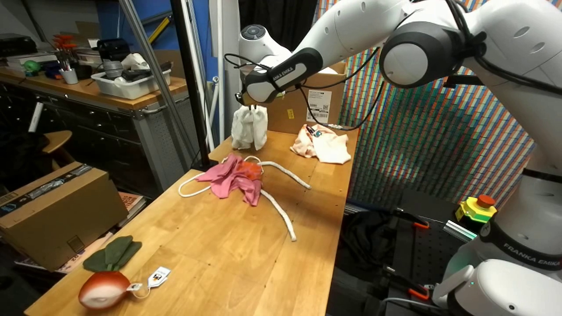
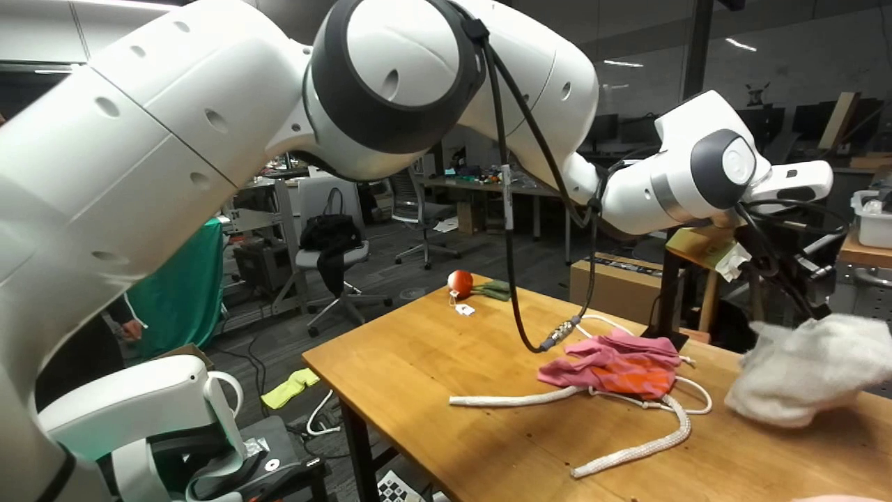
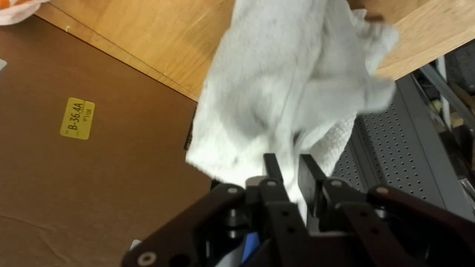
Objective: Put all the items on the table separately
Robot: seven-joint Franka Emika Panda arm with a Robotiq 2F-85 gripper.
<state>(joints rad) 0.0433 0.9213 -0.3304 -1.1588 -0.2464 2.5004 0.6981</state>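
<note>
My gripper (image 1: 252, 107) is shut on a white cloth (image 1: 248, 129), which hangs from the fingers over the far end of the table. In the wrist view, the white cloth (image 3: 267, 74) is bunched between the fingertips (image 3: 287, 157). Whether its lower edge touches the table is unclear. A pink and orange cloth (image 1: 232, 177) lies crumpled mid-table with a white rope (image 1: 281, 210) around and under it. A peach cloth (image 1: 331, 145) lies at the far right, with a dark and teal patch on it. A red plush vegetable (image 1: 104, 289) with green leaves (image 1: 115, 252) and paper tags lies at the near left corner.
The wooden table (image 1: 228, 263) carries all these items. A cardboard box (image 1: 285, 109) stands behind its far end. A black post (image 1: 193, 87) rises at the left table edge. A cable (image 2: 512, 279) hangs from the arm over the table. Another box (image 1: 61, 215) stands beside the table.
</note>
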